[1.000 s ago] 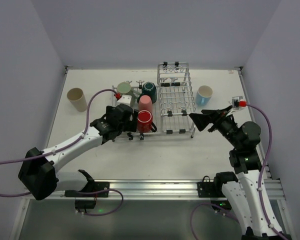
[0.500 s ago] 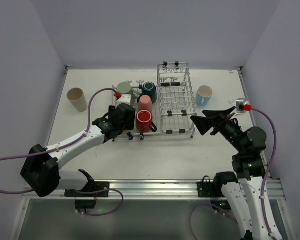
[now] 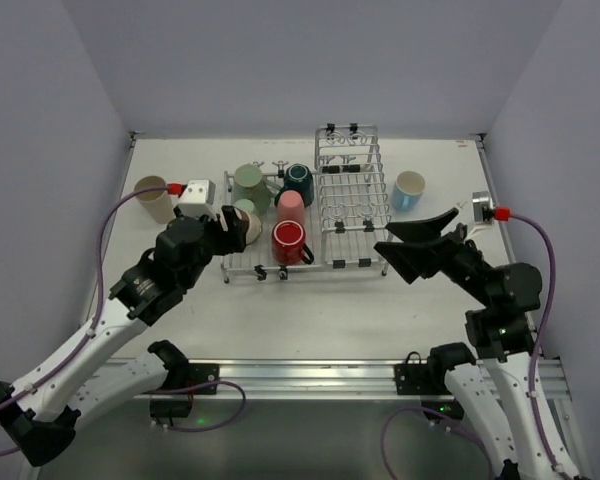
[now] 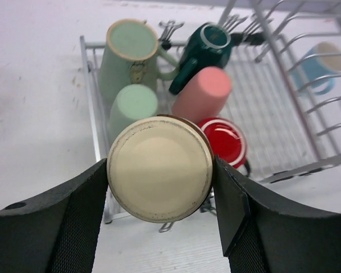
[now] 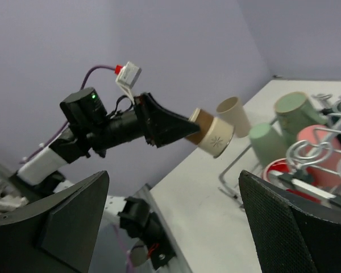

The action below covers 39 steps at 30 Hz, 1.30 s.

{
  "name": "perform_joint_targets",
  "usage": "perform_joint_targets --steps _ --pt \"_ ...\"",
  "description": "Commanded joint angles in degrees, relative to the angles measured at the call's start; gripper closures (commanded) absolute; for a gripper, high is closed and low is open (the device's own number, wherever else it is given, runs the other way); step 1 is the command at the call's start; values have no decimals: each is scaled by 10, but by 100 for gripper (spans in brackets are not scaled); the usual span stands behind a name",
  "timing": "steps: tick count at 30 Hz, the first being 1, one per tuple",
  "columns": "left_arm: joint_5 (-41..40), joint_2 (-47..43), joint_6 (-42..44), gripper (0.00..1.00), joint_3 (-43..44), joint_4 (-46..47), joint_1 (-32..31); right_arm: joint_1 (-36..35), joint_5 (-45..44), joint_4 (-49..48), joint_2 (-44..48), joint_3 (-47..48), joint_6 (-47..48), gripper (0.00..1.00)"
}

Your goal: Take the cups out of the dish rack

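Note:
My left gripper (image 3: 242,226) is shut on a beige cup (image 4: 159,168) with a brown band, held on its side in the air over the left end of the dish rack (image 3: 352,205). The cup also shows in the right wrist view (image 5: 214,137). In the rack's low section sit a sage green mug (image 3: 248,185), a small light green cup (image 4: 133,108), a dark teal mug (image 3: 298,181), a pink cup (image 3: 291,208) and a red mug (image 3: 289,240). My right gripper (image 3: 385,238) is open and empty, raised by the rack's right front corner.
A light blue cup (image 3: 408,190) stands on the table right of the rack. A tan cup (image 3: 152,198) stands at the far left. The raised pronged section (image 3: 346,150) holds no cups. Side walls close the table in.
My left arm has lifted the beige cup up out of the rack's low section and drawn back to the left. My right gripper has risen a little and stayed open.

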<state>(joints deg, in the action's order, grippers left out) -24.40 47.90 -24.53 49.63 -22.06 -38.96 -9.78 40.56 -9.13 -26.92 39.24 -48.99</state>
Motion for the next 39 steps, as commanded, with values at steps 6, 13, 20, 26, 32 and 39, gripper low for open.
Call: perform_joint_targets --steps 6,13,20,26,32,39 --pt "180 -83 -65 61 38 118 3 -226 -107 -126 -102 9 -23 4" --pt "293 -102 -140 61 19 210 4 -308 -159 -184 -203 21 -35 7" --pt "354 -104 -191 62 -16 307 4 -344 -163 -215 -269 56 -33 7" --pt "356 -109 -198 63 -30 317 4 -358 -149 -208 -288 83 -16 16" --pt "369 -100 -205 64 -37 322 4 -360 -172 -200 -289 86 0 16" --pt "400 -83 -221 61 -53 352 3 -360 -159 -251 -322 116 -14 48"
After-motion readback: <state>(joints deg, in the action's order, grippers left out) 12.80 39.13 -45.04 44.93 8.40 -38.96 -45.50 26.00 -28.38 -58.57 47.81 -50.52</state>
